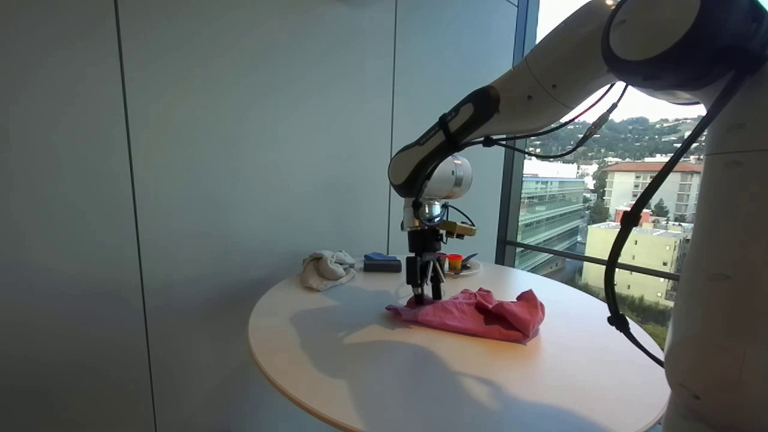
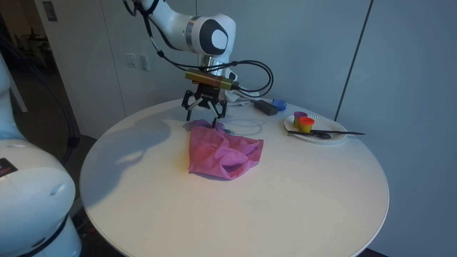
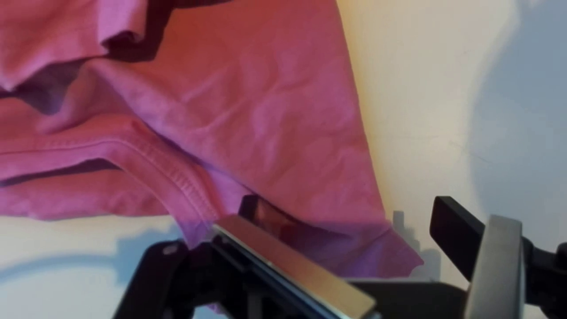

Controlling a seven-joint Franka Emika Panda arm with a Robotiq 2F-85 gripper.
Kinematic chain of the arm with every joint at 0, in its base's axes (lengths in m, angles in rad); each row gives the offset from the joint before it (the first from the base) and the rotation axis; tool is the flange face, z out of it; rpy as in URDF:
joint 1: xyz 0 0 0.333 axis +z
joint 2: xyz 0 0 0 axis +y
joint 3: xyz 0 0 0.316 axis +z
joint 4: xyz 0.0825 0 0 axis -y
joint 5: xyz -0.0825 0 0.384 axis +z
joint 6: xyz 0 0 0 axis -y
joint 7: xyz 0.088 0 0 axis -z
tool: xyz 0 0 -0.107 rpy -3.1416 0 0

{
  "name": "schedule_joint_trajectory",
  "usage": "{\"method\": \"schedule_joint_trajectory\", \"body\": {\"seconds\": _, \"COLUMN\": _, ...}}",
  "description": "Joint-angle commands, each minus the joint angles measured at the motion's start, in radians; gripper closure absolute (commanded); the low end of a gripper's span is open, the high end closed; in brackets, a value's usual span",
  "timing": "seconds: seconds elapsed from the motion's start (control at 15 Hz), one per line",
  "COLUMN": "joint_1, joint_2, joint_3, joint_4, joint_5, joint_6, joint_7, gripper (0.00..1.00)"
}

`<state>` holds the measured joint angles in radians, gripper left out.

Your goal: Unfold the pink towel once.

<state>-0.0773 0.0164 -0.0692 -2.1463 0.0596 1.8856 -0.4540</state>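
Observation:
The pink towel [image 2: 209,150] lies crumpled and partly folded on the round white table. It shows in both exterior views [image 1: 474,315]. In the wrist view the towel [image 3: 274,110] has loose folds at the left and a narrow corner at the lower right. My gripper [image 2: 201,119] points down at the towel's far end, also seen in an exterior view [image 1: 428,296]. In the wrist view the gripper [image 3: 347,212] is open, with the left finger over the towel by a fold and the right finger beyond its edge. Whether the left finger touches cloth I cannot tell.
A white paper plate [image 2: 335,125] holds small tubs [image 2: 306,125] and dark utensils [image 2: 321,134]. A dark box [image 2: 265,107], a blue item [image 2: 279,104] and a whitish cloth [image 1: 327,269] lie at the table's back. The table [image 2: 232,214] has a round edge.

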Motion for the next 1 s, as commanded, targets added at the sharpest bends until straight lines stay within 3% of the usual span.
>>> {"method": "schedule_joint_trajectory", "body": {"seconds": 0.0, "joint_1": 0.011, "joint_2": -0.056, "joint_3": 0.009, "joint_4": -0.031, "joint_5": -0.010, "joint_6": 0.000, "joint_7": 0.022, "gripper": 0.00}}
{"method": "schedule_joint_trajectory", "body": {"seconds": 0.4, "joint_1": 0.008, "joint_2": -0.040, "joint_3": 0.001, "joint_4": -0.030, "joint_5": 0.031, "joint_6": -0.019, "joint_7": -0.012, "gripper": 0.00}}
{"method": "schedule_joint_trajectory", "body": {"seconds": 0.93, "joint_1": 0.005, "joint_2": -0.023, "joint_3": -0.004, "joint_4": -0.040, "joint_5": -0.038, "joint_6": 0.049, "joint_7": -0.025, "gripper": 0.00}}
